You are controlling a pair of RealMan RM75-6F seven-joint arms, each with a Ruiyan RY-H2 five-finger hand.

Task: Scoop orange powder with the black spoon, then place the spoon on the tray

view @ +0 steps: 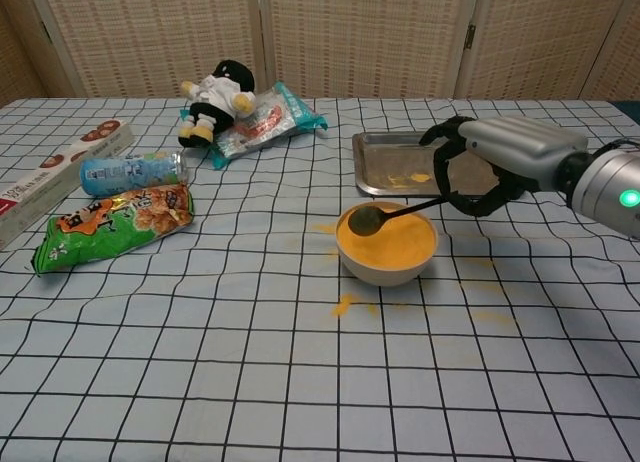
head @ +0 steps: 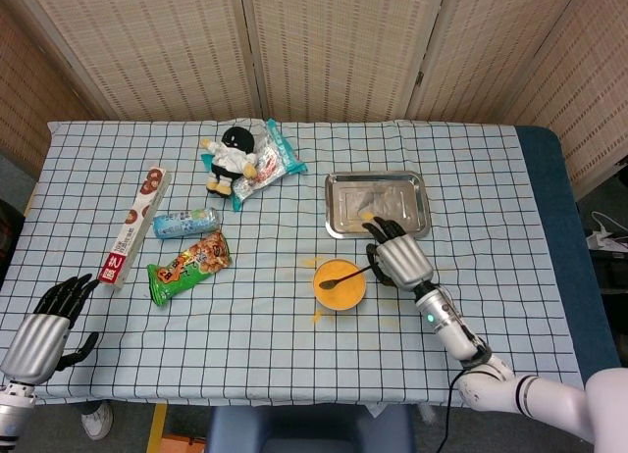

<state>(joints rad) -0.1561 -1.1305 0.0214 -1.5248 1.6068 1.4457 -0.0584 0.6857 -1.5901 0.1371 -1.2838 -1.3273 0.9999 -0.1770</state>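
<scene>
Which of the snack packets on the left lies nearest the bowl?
The green snack bag, with orange print, lies nearest the bowl; the blue can-like packet and long box lie farther.

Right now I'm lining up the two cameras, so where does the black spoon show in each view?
Head view: black spoon lies right of centre, bowl end over the orange powder bowl, handle in the right hand.
Chest view: black spoon sits right of centre, above that bowl's far rim.
Shared landmark: the metal tray just behind the bowl.

spoon (view: 385, 215) handle end inside right hand (view: 490, 162)
</scene>
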